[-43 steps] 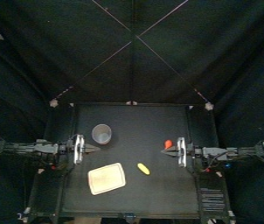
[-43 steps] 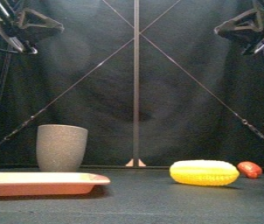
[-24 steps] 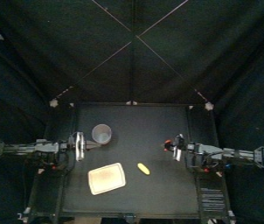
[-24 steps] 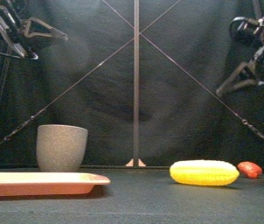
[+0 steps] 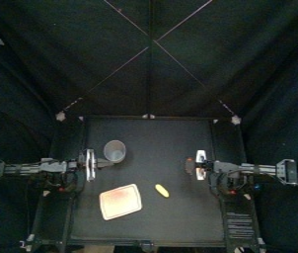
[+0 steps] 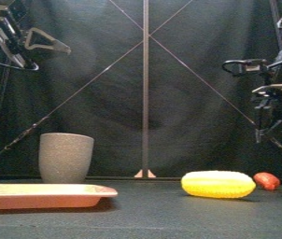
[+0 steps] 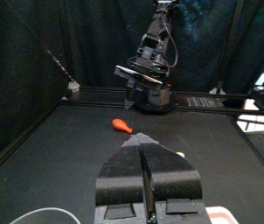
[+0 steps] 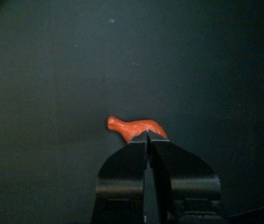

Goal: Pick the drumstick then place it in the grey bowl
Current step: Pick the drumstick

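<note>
The drumstick (image 8: 131, 129) is a small red-orange toy lying on the black table at the right; it also shows low at the right as drumstick (image 6: 267, 180). My right gripper (image 8: 149, 136) points straight down above it, jaws shut and empty, tips still well above the toy. In the top view the right gripper (image 5: 199, 161) covers most of it. The grey bowl (image 5: 114, 150) is a tall speckled cup standing upright at the left, seen from the front as grey bowl (image 6: 66, 157). My left gripper (image 7: 142, 140) rests shut at the table's left, left gripper (image 5: 89, 165).
A flat pink tray (image 5: 120, 202) lies at the front left, near the grey bowl. A yellow corn cob (image 5: 163, 190) lies between the tray and the drumstick, large in the front view as corn cob (image 6: 218, 184). The right arm (image 7: 152, 70) stands over the drumstick (image 7: 126, 126).
The right arm has swung in and tipped its gripper down until it hangs over the drumstick. The left arm has dipped a little; the toys have not moved.
</note>
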